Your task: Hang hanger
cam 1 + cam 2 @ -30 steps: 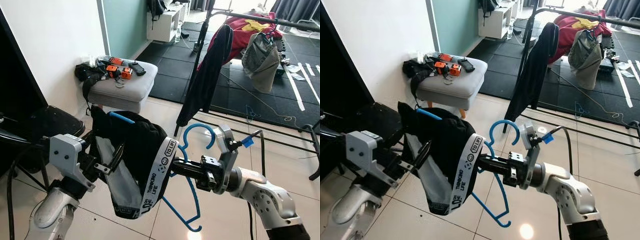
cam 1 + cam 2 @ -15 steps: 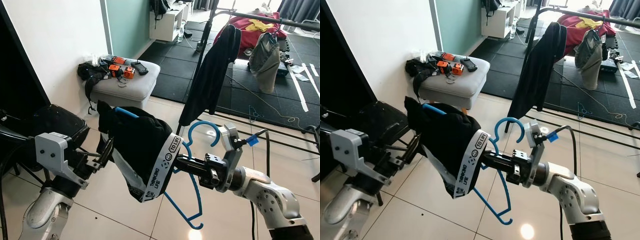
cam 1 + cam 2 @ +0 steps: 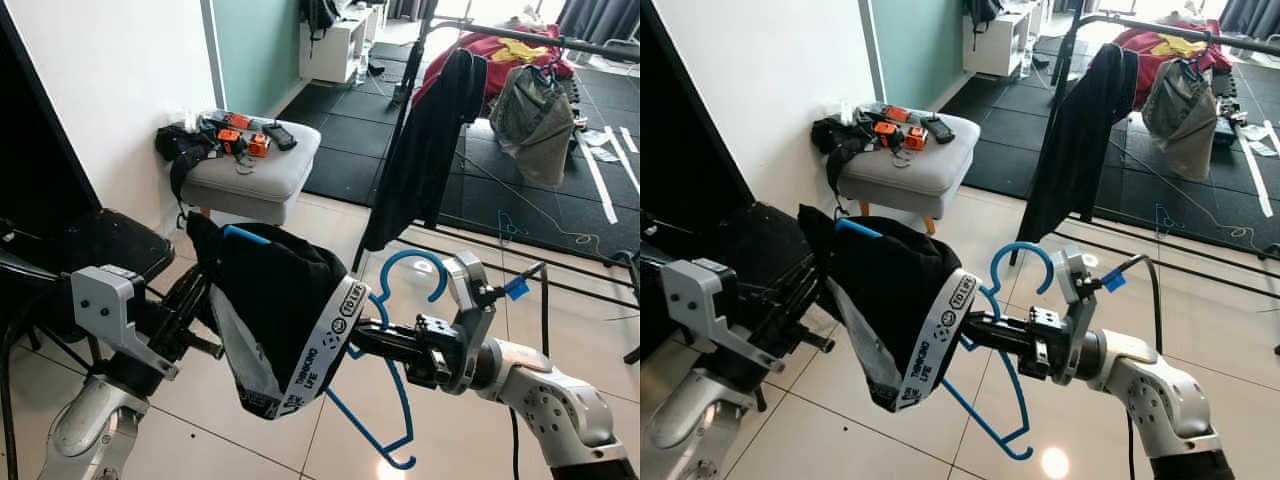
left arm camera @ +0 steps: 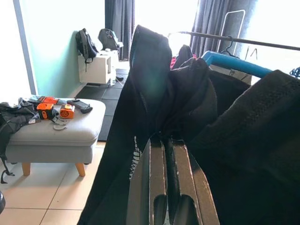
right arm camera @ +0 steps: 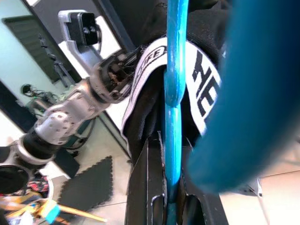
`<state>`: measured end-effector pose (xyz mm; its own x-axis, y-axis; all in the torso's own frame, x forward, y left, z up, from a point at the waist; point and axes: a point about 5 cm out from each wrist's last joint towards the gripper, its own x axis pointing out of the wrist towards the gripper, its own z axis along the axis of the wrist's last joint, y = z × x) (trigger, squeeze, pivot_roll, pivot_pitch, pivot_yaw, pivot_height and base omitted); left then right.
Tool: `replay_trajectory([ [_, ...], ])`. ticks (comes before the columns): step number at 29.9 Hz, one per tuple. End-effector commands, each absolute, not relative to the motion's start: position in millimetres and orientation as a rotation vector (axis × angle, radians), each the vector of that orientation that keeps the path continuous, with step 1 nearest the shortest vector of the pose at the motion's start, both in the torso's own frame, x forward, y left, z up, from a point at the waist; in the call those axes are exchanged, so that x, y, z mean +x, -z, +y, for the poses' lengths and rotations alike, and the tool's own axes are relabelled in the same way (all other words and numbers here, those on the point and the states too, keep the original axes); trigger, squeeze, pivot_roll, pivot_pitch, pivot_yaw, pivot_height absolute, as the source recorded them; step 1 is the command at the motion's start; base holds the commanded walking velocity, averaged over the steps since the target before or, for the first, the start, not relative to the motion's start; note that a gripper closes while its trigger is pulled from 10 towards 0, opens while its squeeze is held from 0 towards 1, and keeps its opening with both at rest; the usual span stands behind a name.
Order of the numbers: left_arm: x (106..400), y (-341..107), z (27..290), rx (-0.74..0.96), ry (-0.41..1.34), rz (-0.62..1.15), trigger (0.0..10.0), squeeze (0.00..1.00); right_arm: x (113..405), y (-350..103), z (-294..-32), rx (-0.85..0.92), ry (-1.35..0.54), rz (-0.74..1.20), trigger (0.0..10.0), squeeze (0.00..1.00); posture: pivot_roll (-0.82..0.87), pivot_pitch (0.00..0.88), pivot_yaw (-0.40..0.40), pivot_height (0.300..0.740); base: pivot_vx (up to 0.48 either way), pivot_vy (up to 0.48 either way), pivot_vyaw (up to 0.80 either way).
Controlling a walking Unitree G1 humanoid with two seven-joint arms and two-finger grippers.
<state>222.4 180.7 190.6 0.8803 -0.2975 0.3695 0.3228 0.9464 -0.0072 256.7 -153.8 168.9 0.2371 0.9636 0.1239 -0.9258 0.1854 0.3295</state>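
Fingers of the right gripper [image 3: 358, 338] were clamped on the thin blue plastic hanger [image 3: 400, 400], while the left gripper [image 3: 205, 318] pinched the limp black garment [image 3: 275, 300], with its white printed waistband, draped over it. Held low between both arms, well short of the dark metal rail [image 3: 520, 32], the hanger probably needed raising with its curved hook uppermost.

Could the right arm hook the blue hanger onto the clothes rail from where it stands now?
Probably not yet: the right gripper holds the blue hanger well short of the clothes rail, with open floor between.
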Motion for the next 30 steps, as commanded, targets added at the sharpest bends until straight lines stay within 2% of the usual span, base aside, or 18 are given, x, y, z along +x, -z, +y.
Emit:
replay_trajectory([
  [1,219.5,-192.3,181.1,-0.076,0.329,-0.389,0.0,0.00,259.6,-168.5,-152.3,0.341,-1.318,0.113,10.0,0.00,-0.04,0.122,-0.018,0.740,0.000,0.000,0.00],
  [5,218.9,-194.6,181.9,-0.076,0.329,-0.399,0.0,0.00,262.8,-167.8,-154.7,0.323,-1.290,0.115,10.0,0.00,-0.04,0.121,-0.019,0.740,0.000,0.000,0.00],
  [7,218.4,-216.6,188.3,-0.060,0.312,-0.483,0.0,0.00,277.5,-165.2,-169.6,0.220,-1.148,0.129,10.0,0.00,-0.04,0.121,-0.020,0.740,0.000,0.000,0.00],
  [17,222.2,-271.4,187.5,-0.042,0.319,-0.685,0.0,0.00,285.9,-168.6,-187.7,0.156,-1.065,0.133,10.0,0.00,-0.05,0.115,-0.021,0.740,0.000,0.000,0.00],
  [25,222.3,-275.8,184.9,-0.061,0.339,-0.695,0.0,0.00,291.8,-171.8,-189.2,0.158,-1.032,0.096,10.0,0.00,-0.04,0.111,-0.016,0.740,0.000,0.000,0.00],
  [30,227.0,-262.0,196.5,-0.017,0.258,-0.614,0.0,0.00,293.0,-189.7,-189.6,0.208,-1.058,0.016,10.0,0.00,-0.05,0.109,-0.016,0.740,0.000,0.000,0.00],
])
